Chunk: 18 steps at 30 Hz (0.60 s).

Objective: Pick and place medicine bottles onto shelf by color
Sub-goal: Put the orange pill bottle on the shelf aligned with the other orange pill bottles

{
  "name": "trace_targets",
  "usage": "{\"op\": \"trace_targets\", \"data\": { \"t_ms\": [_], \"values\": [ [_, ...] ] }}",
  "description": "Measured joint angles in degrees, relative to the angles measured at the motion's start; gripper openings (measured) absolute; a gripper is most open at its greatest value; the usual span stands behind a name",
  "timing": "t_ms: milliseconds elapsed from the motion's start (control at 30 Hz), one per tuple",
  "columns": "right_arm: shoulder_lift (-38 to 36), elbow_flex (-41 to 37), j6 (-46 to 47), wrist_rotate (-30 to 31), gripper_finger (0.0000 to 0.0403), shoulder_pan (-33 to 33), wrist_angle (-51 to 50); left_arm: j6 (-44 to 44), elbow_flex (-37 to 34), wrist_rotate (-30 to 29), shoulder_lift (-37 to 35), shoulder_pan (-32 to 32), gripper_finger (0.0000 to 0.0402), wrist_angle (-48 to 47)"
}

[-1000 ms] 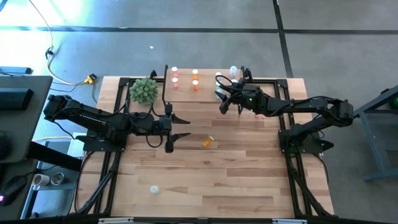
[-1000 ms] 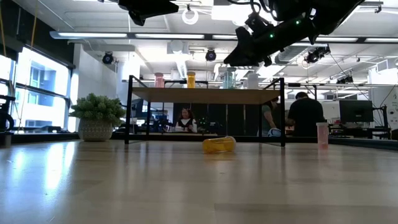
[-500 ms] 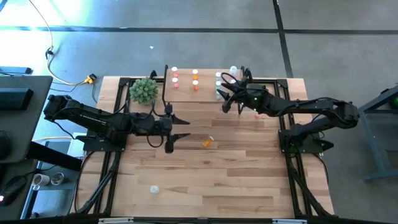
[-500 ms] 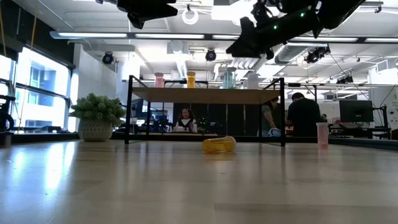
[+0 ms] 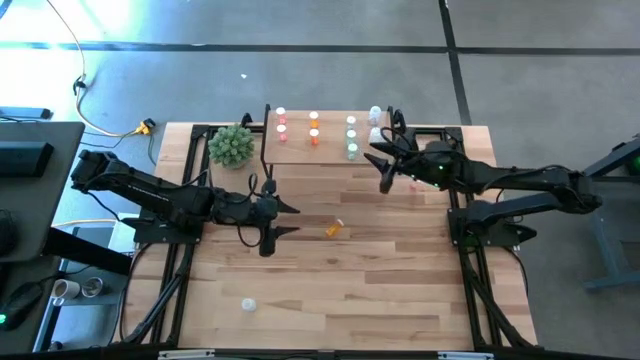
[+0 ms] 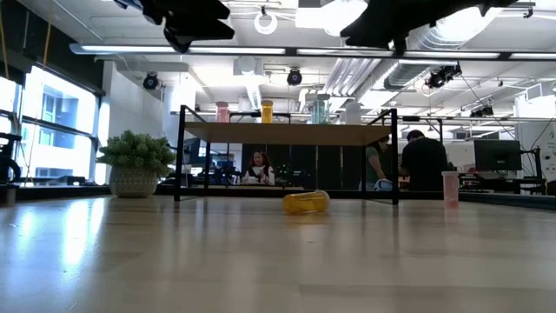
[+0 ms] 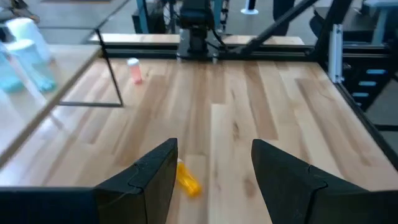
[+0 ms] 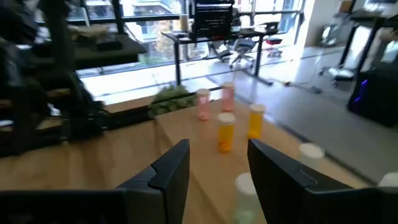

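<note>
The shelf (image 5: pixel 325 140) stands at the table's far side and carries upright pink bottles (image 5: pixel 280 118), orange bottles (image 5: pixel 314 126), green bottles (image 5: pixel 351 136) and two clear bottles (image 5: pixel 375 114). An orange bottle (image 5: pixel 334 228) lies on its side on the table; it also shows in the left wrist view (image 7: pixel 187 178). A pink bottle (image 7: pixel 134 70) stands on the table at the right. A white bottle (image 5: pixel 248 304) sits near the front edge. My left gripper (image 5: pixel 284 219) is open and empty, left of the lying orange bottle. My right gripper (image 5: pixel 384 168) is open and empty, in front of the shelf's right end.
A green spiky plant (image 5: pixel 231 146) in a pot stands left of the shelf. Bare wood planks lie between the lying orange bottle and the front edge. People sit in the room beyond the table (image 6: pixel 426 161).
My right gripper has drawn back from the shelf's green bottles toward the table's right edge and gone up; the bottles stay standing on the shelf. My left gripper has shifted a little toward the near edge, still open.
</note>
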Motion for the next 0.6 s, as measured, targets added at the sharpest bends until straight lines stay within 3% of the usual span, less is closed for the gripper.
{"op": "trace_targets", "data": {
  "t_ms": [333,600],
  "values": [
    [-2.5,0.0,8.0,-0.4,0.0154,8.7,-11.1,-9.1,0.0,-0.2,0.3,-4.9,0.0197,-4.1],
    [-1.5,0.0,14.5,-0.5,0.0154,16.3,-16.5,-13.3,0.0,-1.9,4.3,-3.7,0.0197,-1.9]
  ]
}}
